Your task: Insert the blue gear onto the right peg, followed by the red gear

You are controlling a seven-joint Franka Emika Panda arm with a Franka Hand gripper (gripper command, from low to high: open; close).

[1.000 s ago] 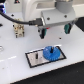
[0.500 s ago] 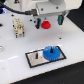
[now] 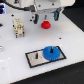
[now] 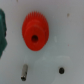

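Note:
The blue gear (image 3: 50,52) lies flat on the exterior view's right end of the white plate with the black border (image 3: 34,61). The right peg shows through the gear's centre hole. A shorter dark pin (image 3: 38,54) stands on the plate beside the gear. The red gear (image 3: 46,23) rests on the white table at the back, and the wrist view shows it from above with its centre hole (image 4: 34,33). My gripper (image 3: 45,19) hangs just over it, its dark fingers spread wide on either side and open. One finger shows in the wrist view.
A beige block-like fixture (image 3: 19,28) stands at the back on the exterior view's left. My dark green gripper finger shows beside the red gear in the wrist view. A small metal pin (image 4: 23,72) and a dark hole (image 4: 61,70) mark the table.
The arm has shifted slightly above the red gear, which now shows more fully under it. The blue gear and the plate have not moved.

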